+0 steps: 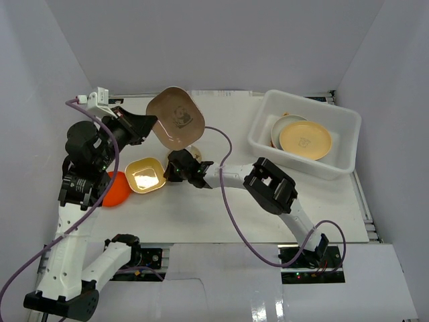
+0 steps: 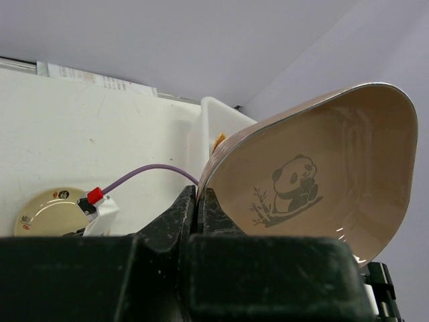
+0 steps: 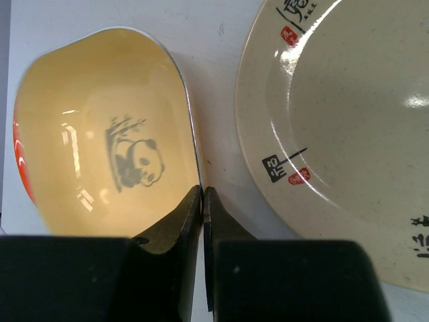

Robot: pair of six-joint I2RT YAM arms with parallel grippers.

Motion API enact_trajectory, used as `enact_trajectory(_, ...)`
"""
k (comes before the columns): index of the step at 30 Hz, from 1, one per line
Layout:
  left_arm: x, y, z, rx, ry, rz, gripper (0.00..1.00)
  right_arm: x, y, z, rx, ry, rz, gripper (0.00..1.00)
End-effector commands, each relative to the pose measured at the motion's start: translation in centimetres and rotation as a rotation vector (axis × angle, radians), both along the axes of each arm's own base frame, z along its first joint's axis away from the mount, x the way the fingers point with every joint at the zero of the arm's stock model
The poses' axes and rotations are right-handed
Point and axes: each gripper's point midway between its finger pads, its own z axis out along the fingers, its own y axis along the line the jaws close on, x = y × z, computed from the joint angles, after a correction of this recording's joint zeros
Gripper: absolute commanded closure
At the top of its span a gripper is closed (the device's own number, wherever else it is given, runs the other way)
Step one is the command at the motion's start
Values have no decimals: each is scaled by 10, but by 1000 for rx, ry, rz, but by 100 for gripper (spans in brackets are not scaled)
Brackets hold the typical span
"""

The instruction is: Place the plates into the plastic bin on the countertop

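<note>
My left gripper [image 1: 149,124] is shut on the rim of a tan panda plate [image 1: 175,117] and holds it tilted in the air above the countertop [image 1: 228,215]. In the left wrist view the jaws [image 2: 200,196] pinch that plate's [image 2: 322,174] edge. My right gripper [image 1: 173,169] is shut on the rim of a yellow panda plate [image 1: 145,176] lying on the countertop; the right wrist view shows the jaws [image 3: 202,192] closed on its [image 3: 100,127] edge. The plastic bin [image 1: 265,137] stands at the right and holds an orange-yellow plate [image 1: 305,139] over a white one [image 1: 278,124].
A cream round plate with characters [image 3: 348,127] lies right beside the right gripper, partly under it in the top view [image 1: 196,154]. An orange dish [image 1: 115,191] sits partly under the yellow plate. A purple cable [image 1: 228,154] crosses the countertop. White walls enclose it.
</note>
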Motion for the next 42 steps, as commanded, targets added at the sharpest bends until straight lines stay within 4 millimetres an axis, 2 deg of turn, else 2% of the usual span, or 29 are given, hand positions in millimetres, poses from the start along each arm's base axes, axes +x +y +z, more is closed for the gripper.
enact_trajectory(1,-14,-2,19,5,-46,-28,100,8,3,40,53,-70,-23,92)
enact_trajectory(3,-16,-3,27,2,-62,-34,100,9,3,66,99,-114,-19,92)
enact_trajectory(4,-16,-3,31,1,-70,-39,100,9,-2,92,130,-149,-26,92)
enact_trajectory(6,-19,-5,40,-5,-85,-51,100,11,-8,123,161,-216,-29,92)
enact_trajectory(7,-17,-6,40,-6,-83,-57,100,15,-19,158,195,-268,-60,92)
enact_trajectory(9,-19,-11,44,-17,-86,-85,100,21,-40,176,184,-321,-88,92)
enact_trajectory(10,-19,-14,42,-22,-81,-101,100,22,-56,211,232,-356,-109,92)
enact_trajectory(11,-22,-19,41,-27,-75,-136,100,23,-71,207,223,-364,-122,92)
enact_trajectory(12,-22,-22,41,-35,-75,-155,100,26,-85,213,233,-371,-139,92)
enact_trajectory(13,-20,-25,36,-51,-55,-169,100,36,-114,241,271,-405,-185,92)
enact_trajectory(14,-19,-28,34,-59,-50,-183,100,38,-134,228,240,-401,-206,92)
enact_trajectory(15,-19,-31,34,-66,-50,-205,100,55,-163,230,217,-421,-263,92)
enact_trajectory(16,-17,-33,31,-75,-36,-213,100,56,-191,252,242,-457,-301,92)
enact_trajectory(17,-13,-35,28,-79,-23,-220,100,61,-213,251,227,-467,-336,92)
enact_trajectory(18,-13,-39,29,-84,-25,-241,100,78,-256,227,149,-452,-410,92)
enact_trajectory(19,-12,-40,27,-89,-19,-250,100,77,-286,242,159,-484,-454,92)
enact_trajectory(20,-6,-44,20,-98,9,-261,100,81,-310,239,133,-492,-492,92)
enact_trajectory(21,-2,-47,19,-102,11,-271,100,93,-354,224,64,-489,-586,92)
enact_trajectory(23,4,-56,10,-109,39,-282,100,92,-404,220,-35,-506,-661,92)
enact_trajectory(24,14,-62,1,-104,63,-279,100,97,-443,215,-82,-499,-741,92)
enact_trajectory(26,19,-87,-6,-73,76,-289,100,97,-481,196,-197,-469,-798,92)
enact_trajectory(27,31,-101,-22,-53,117,-294,100,98,-510,189,-232,-445,-858,92)
enact_trajectory(29,32,-133,-28,-24,132,-334,100,96,-543,169,-267,-394,-916,92)
enact_trajectory(30,47,-148,-50,4,187,-338,100,97,-548,160,-269,-367,-911,92)
enact_trajectory(32,52,-172,-63,25,220,-369,100,97,-552,146,-285,-330,-906,92)
enact_trajectory(35,72,-207,-92,74,275,-389,100,99,-568,127,-330,-279,-940,92)
enact_trajectory(36,80,-224,-107,92,306,-402,100,101,-571,118,-339,-256,-943,92)
enact_trajectory(40,102,-259,-139,121,360,-405,100,107,-575,102,-318,-202,-935,91)
enact_trajectory(42,111,-271,-148,122,380,-405,100,111,-574,105,-292,-200,-923,74)
